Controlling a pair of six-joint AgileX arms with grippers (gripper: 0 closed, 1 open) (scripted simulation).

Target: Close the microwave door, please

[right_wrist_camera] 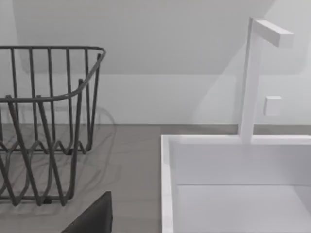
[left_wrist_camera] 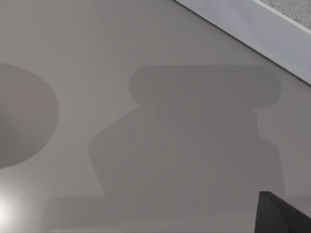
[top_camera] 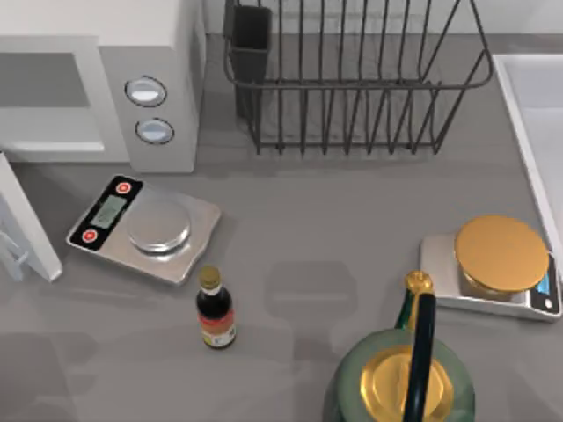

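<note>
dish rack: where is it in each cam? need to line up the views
Top view: the black wire dish rack stands at the back centre, right of the microwave.
Left wrist view: not in it, just bare tabletop.
Right wrist view: the rack stands beside the white sink.
Shared landmark: that sink, at the top view's right edge.

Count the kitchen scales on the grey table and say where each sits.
2. A silver kitchen scale with a black display strip lies at the table's left, just in front of the white microwave. A silver scale with a gold round platter sits near the right edge.
</note>
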